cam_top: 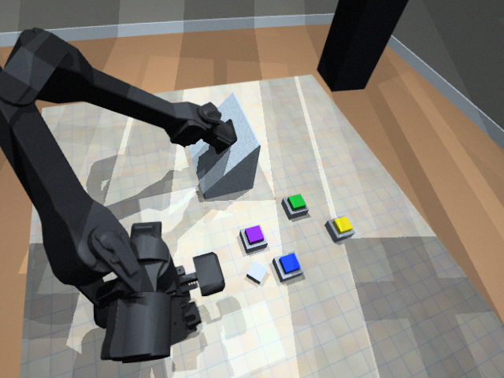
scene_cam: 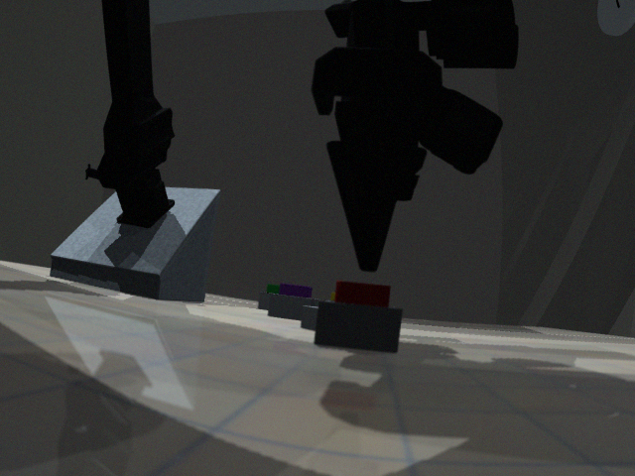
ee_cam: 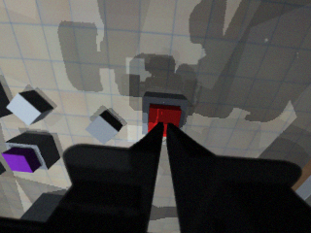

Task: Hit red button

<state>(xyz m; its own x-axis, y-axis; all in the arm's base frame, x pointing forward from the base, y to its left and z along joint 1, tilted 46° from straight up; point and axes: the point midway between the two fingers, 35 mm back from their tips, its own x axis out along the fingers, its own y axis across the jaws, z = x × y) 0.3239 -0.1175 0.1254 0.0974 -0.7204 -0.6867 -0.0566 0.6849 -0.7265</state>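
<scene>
The red button (scene_cam: 361,295) (ee_cam: 164,116) stands up out of its dark grey base (scene_cam: 357,326) (ee_cam: 166,96); it is hidden behind the arm in the top view. My gripper (scene_cam: 368,269) (ee_cam: 164,126) is shut and empty, pointing down. In the exterior view its tips are a little above the red cap, with a small gap between them. In the wrist view the tips overlap the near part of the cap.
The purple button (cam_top: 254,234) (ee_cam: 21,159), blue button (cam_top: 289,262), green button (cam_top: 296,201) and yellow button (cam_top: 342,224) stand to one side. A white block (cam_top: 257,272) (ee_cam: 29,106) and a grey block (ee_cam: 104,127) lie between them and the red button. The arm rises from a grey wedge (cam_top: 240,171) (scene_cam: 187,256).
</scene>
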